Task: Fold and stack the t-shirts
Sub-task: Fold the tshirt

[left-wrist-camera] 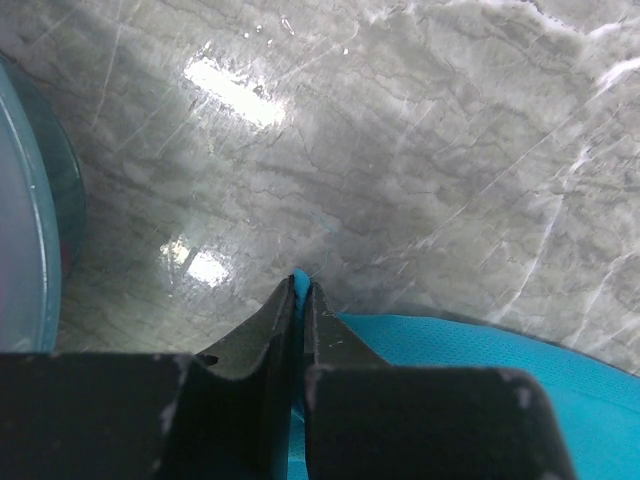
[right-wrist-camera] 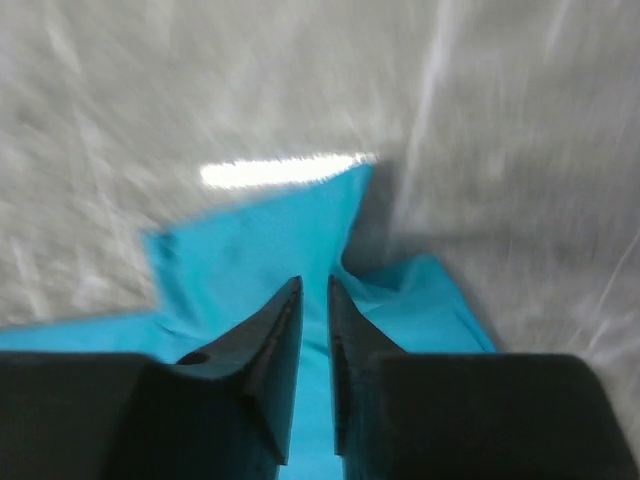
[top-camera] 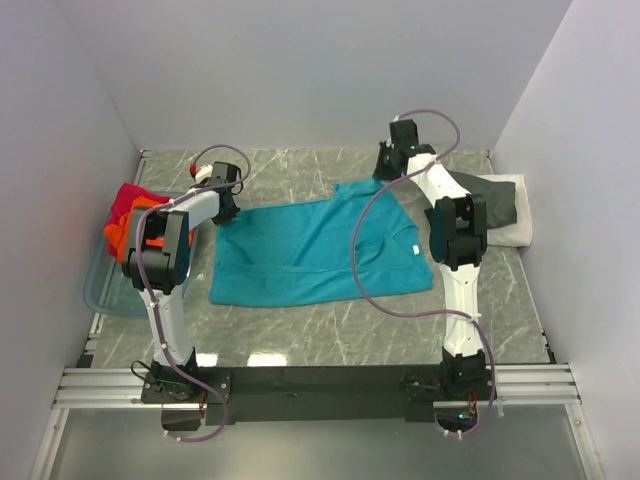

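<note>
We read this as a robot lab test cell. Plain white walls (top-camera: 300, 70) box in a grey marble-look bench (top-camera: 330, 330) on three sides. The left arm (top-camera: 165, 250) and right arm (top-camera: 455, 230) are bolted to an aluminium rail (top-camera: 110, 385) at the near edge, and a loose purple cable (top-camera: 353, 250) loops off the right one. The laundry looks staged: a teal t-shirt (top-camera: 300, 255) is spread flat, and more cloth is piled in a clear tub (top-camera: 100, 300).

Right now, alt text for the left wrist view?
The left jaws, shut, pinch the edge of the teal t-shirt over a grey marble table. The rim of a clear bluish tub shows at the frame's left edge.
</note>
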